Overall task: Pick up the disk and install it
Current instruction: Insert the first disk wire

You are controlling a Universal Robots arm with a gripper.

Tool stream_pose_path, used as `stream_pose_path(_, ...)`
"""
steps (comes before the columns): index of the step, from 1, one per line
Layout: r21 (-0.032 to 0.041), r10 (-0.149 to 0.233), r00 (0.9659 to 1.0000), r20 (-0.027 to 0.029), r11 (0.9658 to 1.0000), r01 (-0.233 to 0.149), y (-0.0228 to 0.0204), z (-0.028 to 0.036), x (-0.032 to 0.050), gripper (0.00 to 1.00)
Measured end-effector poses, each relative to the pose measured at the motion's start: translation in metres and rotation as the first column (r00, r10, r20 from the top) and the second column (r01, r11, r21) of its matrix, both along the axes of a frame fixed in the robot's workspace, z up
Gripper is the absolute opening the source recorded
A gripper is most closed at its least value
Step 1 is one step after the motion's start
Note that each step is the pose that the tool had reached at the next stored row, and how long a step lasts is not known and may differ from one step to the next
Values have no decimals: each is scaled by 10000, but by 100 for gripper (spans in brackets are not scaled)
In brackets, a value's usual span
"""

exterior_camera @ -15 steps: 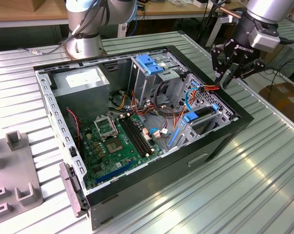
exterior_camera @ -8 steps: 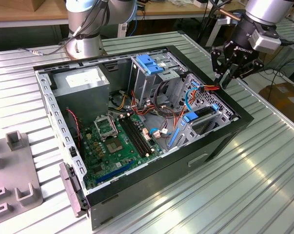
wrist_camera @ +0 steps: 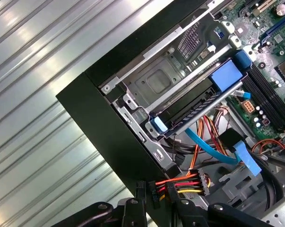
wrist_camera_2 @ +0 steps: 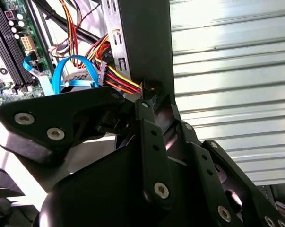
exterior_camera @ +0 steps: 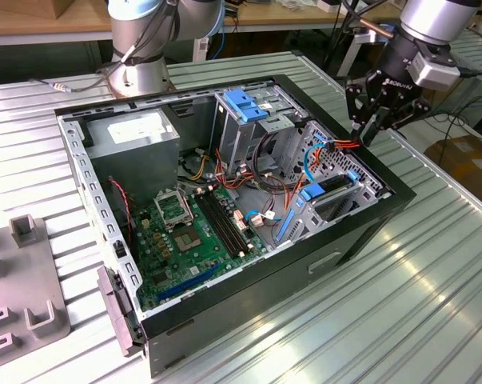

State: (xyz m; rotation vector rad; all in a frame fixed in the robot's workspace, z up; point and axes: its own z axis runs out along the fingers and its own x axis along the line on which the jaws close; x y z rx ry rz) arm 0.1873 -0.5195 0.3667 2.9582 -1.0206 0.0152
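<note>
My pincer (exterior_camera: 369,133) hangs over the case (exterior_camera: 360,232) rim at the exterior view's right, part open around the black plug (wrist_camera: 151,191) of the red-and-yellow wires (wrist_camera: 182,182). The disk (wrist_camera: 199,98) sits in its bay just beside, blue rails showing, inside the case on the worktop (exterior_camera: 432,304).

Exterior view high and oblique over open computer case (exterior_camera: 225,200), both wrist views close above its cabled edge

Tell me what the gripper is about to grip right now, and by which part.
The gripper is part open around the black connector of the red, yellow and black power cable, at the case's edge, not the disk.
</note>
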Motion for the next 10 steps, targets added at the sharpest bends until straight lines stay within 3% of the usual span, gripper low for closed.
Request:
stream_pose_path(2, 0, 25, 10000, 1, 10000, -25, 0, -10, 1, 30)
stream_pose_path(3, -2, 35, 10000, 1, 10000, -35, 0, -10, 1, 22)
stream_pose_path(5, -3, 47, 10000, 2, 10000, -47, 0, -10, 1, 17)
stream_pose_path(10, 1, 48, 10000, 2, 10000, -48, 0, 15, 1, 17)
